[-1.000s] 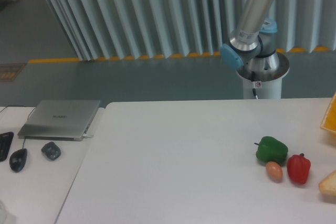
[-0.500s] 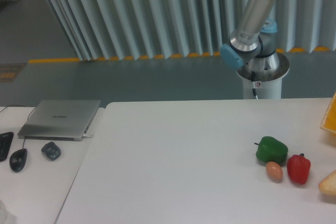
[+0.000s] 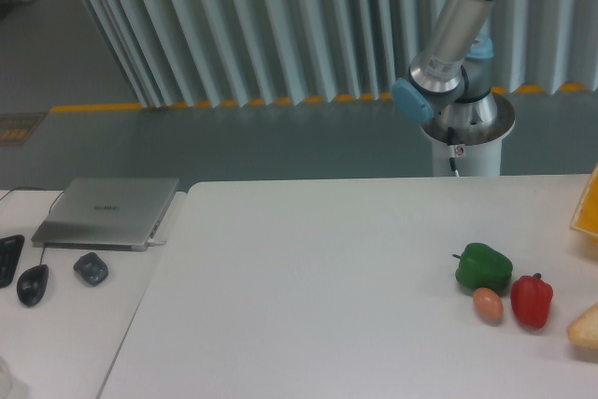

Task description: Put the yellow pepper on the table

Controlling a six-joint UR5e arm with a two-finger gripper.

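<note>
Tool: out of frame (state unknowable) | arm [image 3: 455, 21] cut off at top | table [image 3: 308, 277]

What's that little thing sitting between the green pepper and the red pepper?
In the camera view, a small brownish egg-shaped object lies between the green pepper and the red pepper, just in front of the green one, on the white table.

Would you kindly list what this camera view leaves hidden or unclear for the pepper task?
- Pincer: out of frame; the arm exits the top edge.
- Yellow pepper: not identifiable anywhere.
- Yellow-orange thing: cut by the right edge, unidentifiable.
- Pale item: cropped at the right edge.
- Table: front cut off.
</note>
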